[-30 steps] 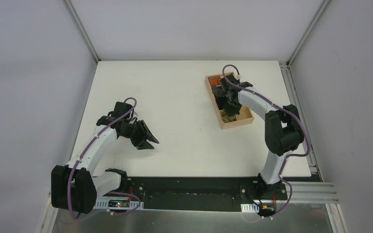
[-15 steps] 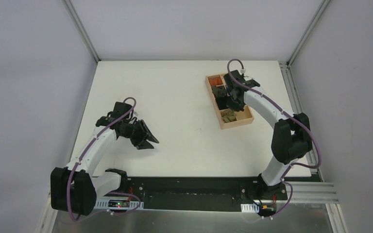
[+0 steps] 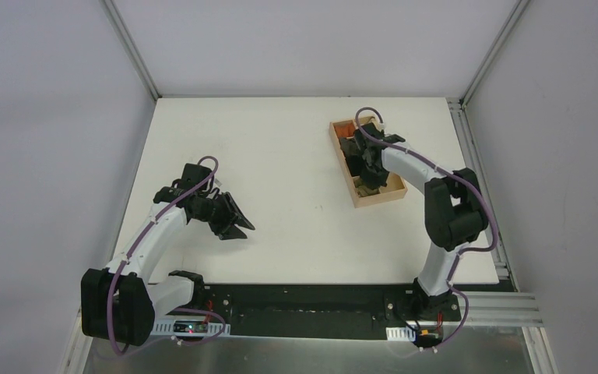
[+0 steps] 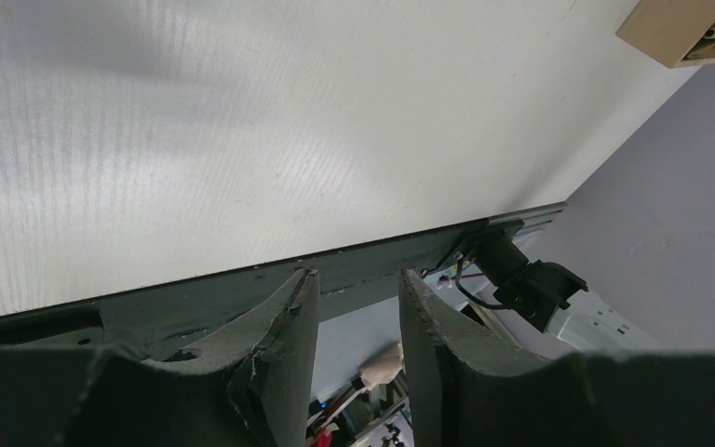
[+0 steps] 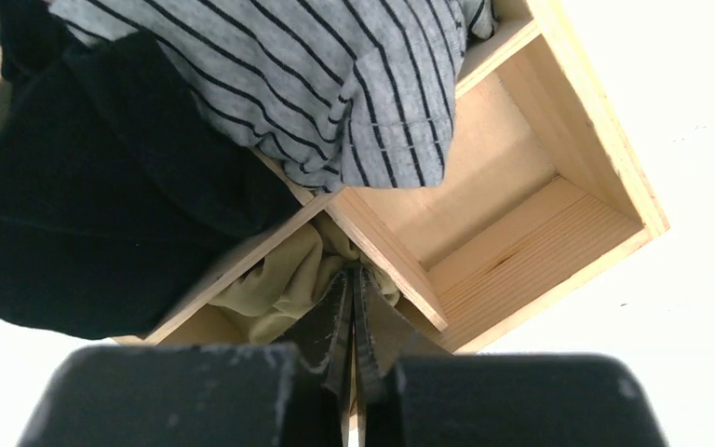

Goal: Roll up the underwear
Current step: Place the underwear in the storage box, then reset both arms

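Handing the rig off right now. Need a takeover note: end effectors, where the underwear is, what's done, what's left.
Left end effector: open, empty, over the table, away from the wooden box.
Right end effector: shut, tips down in a box compartment against the underwear. Cannot tell if it pinches fabric.
Underwear: bunched in that compartment, next to a black garment and a striped grey garment.
Done: underwear is in the box.
Left: how well it is rolled is not visible. Check that, then probably lift the right arm out.
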Tool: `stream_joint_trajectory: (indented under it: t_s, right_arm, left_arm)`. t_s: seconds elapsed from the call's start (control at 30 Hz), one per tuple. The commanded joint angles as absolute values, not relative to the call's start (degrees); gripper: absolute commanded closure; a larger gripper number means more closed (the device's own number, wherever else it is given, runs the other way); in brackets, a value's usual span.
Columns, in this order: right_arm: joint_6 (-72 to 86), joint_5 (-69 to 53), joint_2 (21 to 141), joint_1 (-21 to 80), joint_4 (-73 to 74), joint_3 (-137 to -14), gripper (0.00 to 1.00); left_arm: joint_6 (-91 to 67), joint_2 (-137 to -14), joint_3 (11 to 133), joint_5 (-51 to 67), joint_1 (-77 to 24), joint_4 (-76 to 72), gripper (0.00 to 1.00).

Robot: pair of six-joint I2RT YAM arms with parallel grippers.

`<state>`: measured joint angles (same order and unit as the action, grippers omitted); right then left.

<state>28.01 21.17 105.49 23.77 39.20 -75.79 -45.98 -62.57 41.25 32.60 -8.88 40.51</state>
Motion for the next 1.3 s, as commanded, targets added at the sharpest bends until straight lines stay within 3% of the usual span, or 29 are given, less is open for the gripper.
stream_joint_trajectory:
  t_s: [0.0,0.17,0.27,0.37,0.43,0.57,0.63,0.67,0.7,1.03,1.17,1.27]
  right_arm:
    - [28.4,20.0,103.8,24.3,39.8,-73.5,1.0]
    - [27.4,21.1,97.2,25.3,43.0,-77.7,0.93]
    - [26.6,23.0,94.5,26.4,45.6,-81.0,0.77]
    - [26.6,24.6,91.3,27.0,47.3,-82.7,0.49]
    - [26.9,25.7,88.5,27.1,48.0,-82.9,0.41]
    - [28.3,28.0,80.9,27.0,50.0,-83.0,0.34]
    - [28.7,29.3,76.9,27.1,51.4,-82.6,0.26]
    - [28.8,30.2,74.8,27.0,52.1,-82.1,0.14]
    - [28.9,31.3,72.8,27.1,53.0,-81.4,0.1]
    - [33.3,32.9,55.8,27.1,57.7,-67.4,0.02]
    - [35.2,34.5,50.1,27.1,59.0,-61.8,0.01]
    - [36.1,35.6,47.4,27.0,59.6,-59.4,0.01]
  left_arm:
    - [-46.6,-62.0,42.0,33.4,-8.4,40.5,0.63]
    - [-46.5,-62.0,42.3,33.6,-8.3,40.5,0.63]
    - [-46.6,-61.2,42.1,33.7,-8.3,40.5,0.63]
    - [-46.5,-59.8,42.0,33.4,-8.4,40.5,0.62]
    - [-46.3,-58.7,42.5,33.0,-8.4,40.6,0.62]
    - [-43.1,-57.2,47.2,28.2,-8.4,44.8,0.6]
    - [-40.8,-56.7,51.2,25.3,-8.4,47.8,0.58]
    - [-39.6,-56.6,53.1,23.9,-8.4,49.0,0.58]
    - [-38.5,-56.6,55.2,22.6,-8.4,50.3,0.57]
    - [-31.7,-50.5,68.7,12.4,-8.3,54.2,0.54]
    - [-32.1,-47.4,68.8,6.7,-8.3,54.3,0.43]
    - [-33.6,-45.7,68.0,3.9,-8.4,54.2,0.41]
